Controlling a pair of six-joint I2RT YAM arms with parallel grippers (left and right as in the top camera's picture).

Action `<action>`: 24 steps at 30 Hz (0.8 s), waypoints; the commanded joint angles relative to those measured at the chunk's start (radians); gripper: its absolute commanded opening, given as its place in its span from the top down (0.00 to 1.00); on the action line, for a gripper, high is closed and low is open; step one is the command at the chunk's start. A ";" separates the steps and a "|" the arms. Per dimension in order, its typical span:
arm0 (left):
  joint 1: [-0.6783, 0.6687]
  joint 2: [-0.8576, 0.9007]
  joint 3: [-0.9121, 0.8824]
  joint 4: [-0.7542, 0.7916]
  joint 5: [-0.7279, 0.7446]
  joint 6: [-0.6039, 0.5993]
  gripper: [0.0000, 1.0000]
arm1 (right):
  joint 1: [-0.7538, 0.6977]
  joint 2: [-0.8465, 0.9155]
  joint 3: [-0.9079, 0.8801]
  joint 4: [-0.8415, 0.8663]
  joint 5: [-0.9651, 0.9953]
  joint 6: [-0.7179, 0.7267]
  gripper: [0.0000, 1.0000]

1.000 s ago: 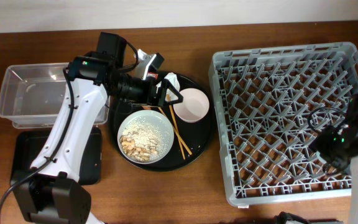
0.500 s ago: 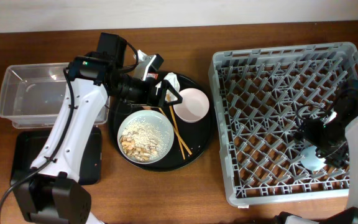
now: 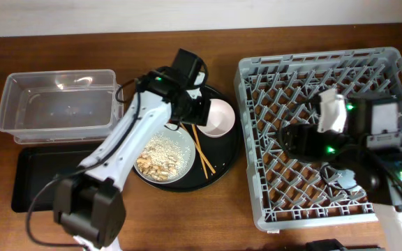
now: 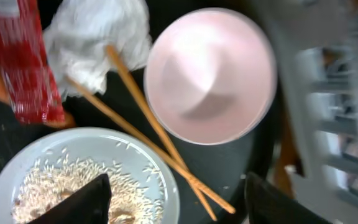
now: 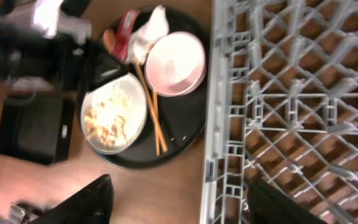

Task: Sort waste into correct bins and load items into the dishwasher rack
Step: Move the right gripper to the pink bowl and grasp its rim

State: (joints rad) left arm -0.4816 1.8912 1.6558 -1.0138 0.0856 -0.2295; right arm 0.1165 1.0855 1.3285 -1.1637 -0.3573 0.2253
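Note:
The white bowl (image 3: 217, 116) (image 4: 210, 74) (image 5: 176, 62), the chopsticks (image 3: 201, 150) (image 4: 148, 124) (image 5: 151, 106) and the pale plate (image 3: 162, 153) (image 4: 73, 180) (image 5: 114, 112) with rice and brown scraps lie on the round black tray. The red sauce packet (image 4: 20, 62) and the crumpled napkin (image 4: 98, 37) lie at the tray's far side. My left gripper (image 3: 189, 113) (image 4: 176, 205) is open above the chopsticks, between plate and bowl. The light-blue cup (image 3: 347, 178) lies in the grey rack (image 3: 319, 70) (image 5: 291, 112). My right gripper (image 3: 292, 139) (image 5: 179, 205) is open and empty over the rack's left part.
The clear tub (image 3: 58, 104) stands at the back left, with the shallow black tray (image 3: 47, 178) (image 5: 33, 127) in front of it. The round black tray (image 3: 225, 157) sits between them and the rack. The left arm hides the packet and napkin in the overhead view.
The left arm has turned and come lower, and still hangs over the bowl and chopsticks. The right gripper has left the cup in the rack and moved left across the rack.

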 commanded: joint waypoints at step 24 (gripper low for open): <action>0.292 -0.596 0.019 -0.365 -0.101 -0.055 0.01 | 0.342 0.845 0.005 0.567 0.409 0.264 0.64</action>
State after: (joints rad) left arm -0.1940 1.3045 1.6676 -1.3781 -0.0013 -0.2810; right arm 0.4526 1.9129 1.3277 -0.5999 0.0124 0.4660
